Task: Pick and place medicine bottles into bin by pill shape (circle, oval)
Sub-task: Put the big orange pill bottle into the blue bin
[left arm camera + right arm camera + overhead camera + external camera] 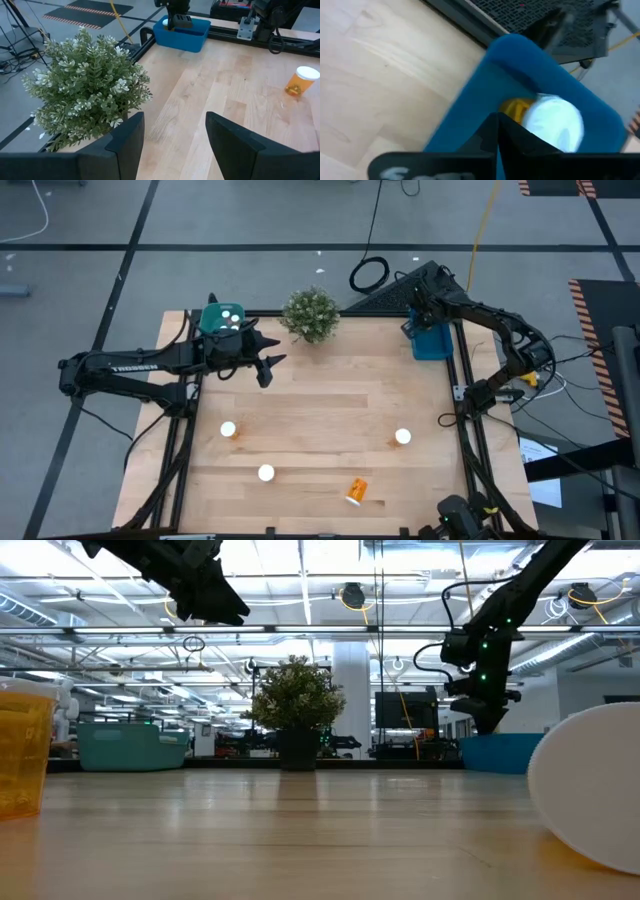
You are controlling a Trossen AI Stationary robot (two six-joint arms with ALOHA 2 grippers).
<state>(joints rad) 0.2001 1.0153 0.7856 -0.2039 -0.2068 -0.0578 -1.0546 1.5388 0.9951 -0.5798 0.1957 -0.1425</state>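
Four bottles loose on the table, one tipped over; probably light, stiff, slick, best pinched across the body under the cap. Left claw apart, empty. Right claw over the blue bin, fingers together, empty

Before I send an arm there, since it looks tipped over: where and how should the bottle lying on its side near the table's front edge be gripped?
Grip the tipped bottle across its orange body, coming straight down with the fingers straddling it crosswise. It lies flat, its white cap pointing sideways, so only the round sides are open to pinch.
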